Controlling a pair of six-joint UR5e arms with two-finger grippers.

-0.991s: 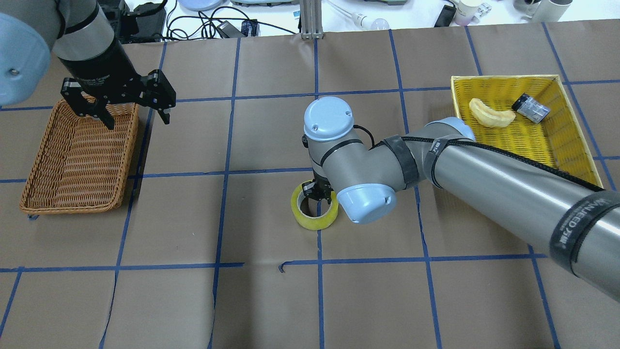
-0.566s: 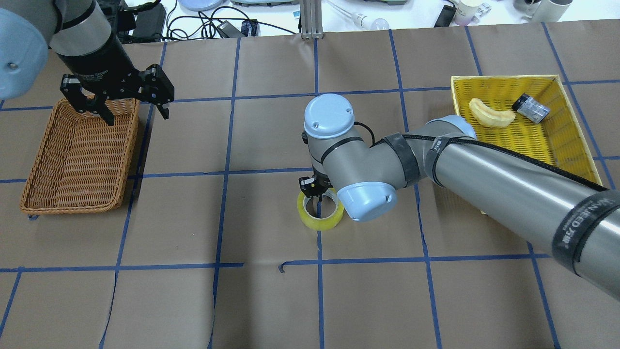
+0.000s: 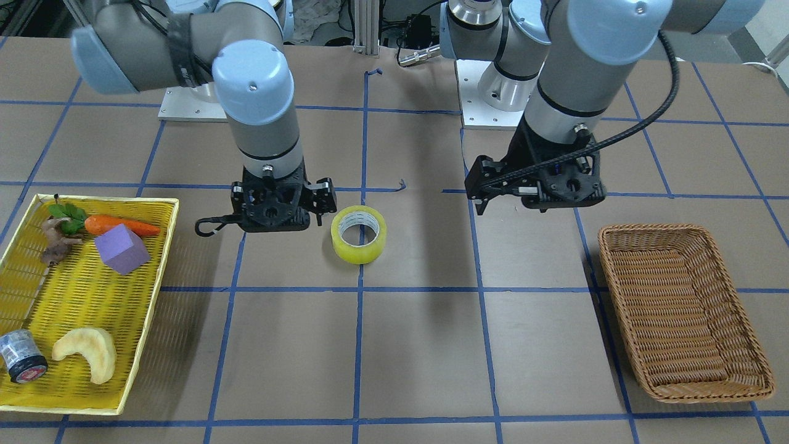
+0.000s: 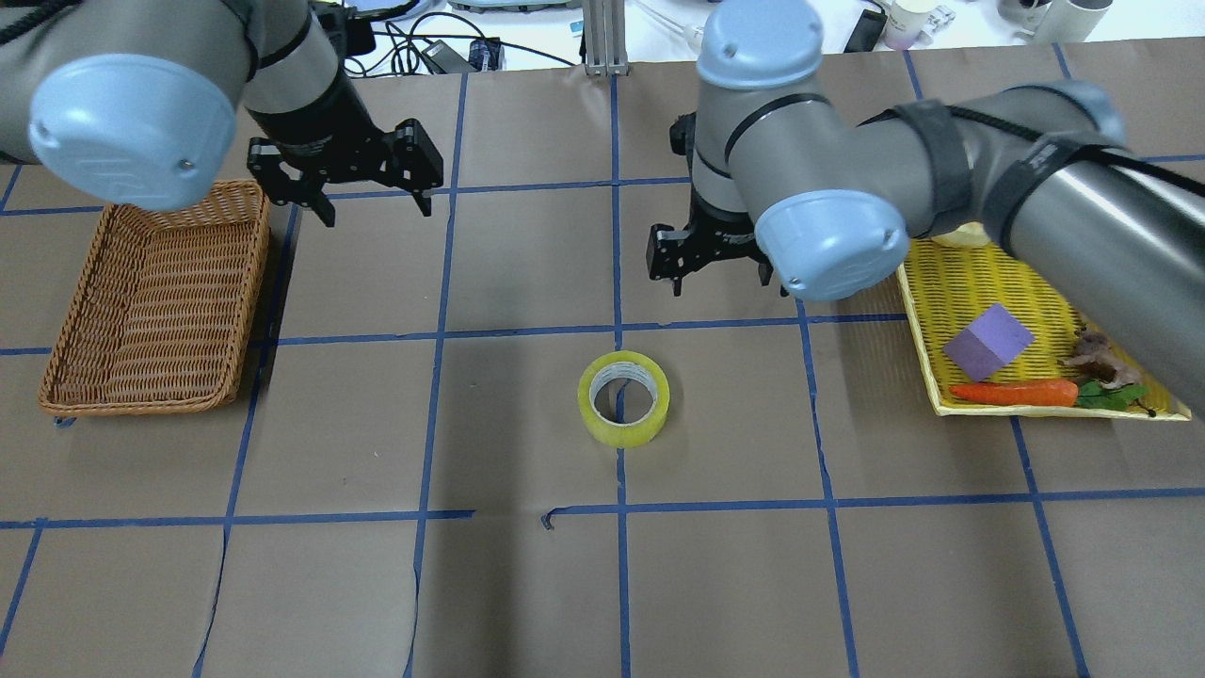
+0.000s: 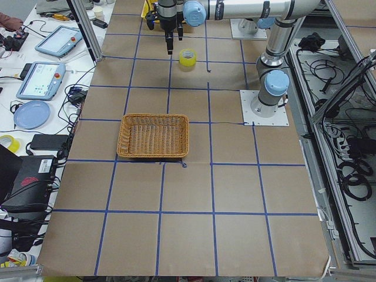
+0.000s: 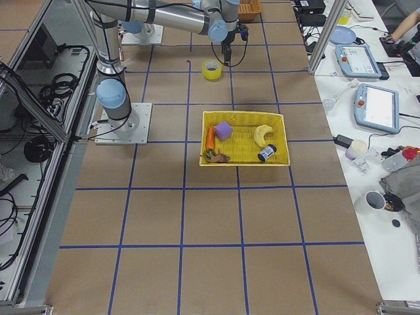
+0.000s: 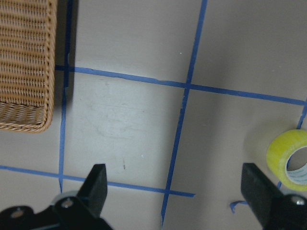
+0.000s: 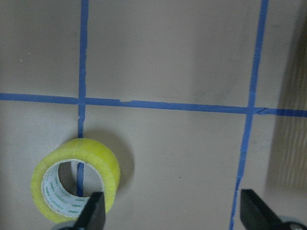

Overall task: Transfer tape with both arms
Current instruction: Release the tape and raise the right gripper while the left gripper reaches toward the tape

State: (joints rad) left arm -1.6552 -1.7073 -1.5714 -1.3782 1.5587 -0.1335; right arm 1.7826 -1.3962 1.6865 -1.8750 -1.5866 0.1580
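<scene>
- Mid-transfer, by the look: tape [image 4: 624,398] flat on the table at centre frame in the overhead view, untouched.
- Right gripper [image 4: 720,273] up and right of it, jaws wide, empty.
- Left gripper [image 4: 377,209] upper left, beside wicker basket [image 4: 151,301], equally wide, empty.
- Next, probably: swing left gripper over the roll, descend, pinch its wall.

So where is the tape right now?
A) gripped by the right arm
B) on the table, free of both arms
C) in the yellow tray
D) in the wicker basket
B: the tape lies on the table, with both sets of jaws open and well off it.
</scene>
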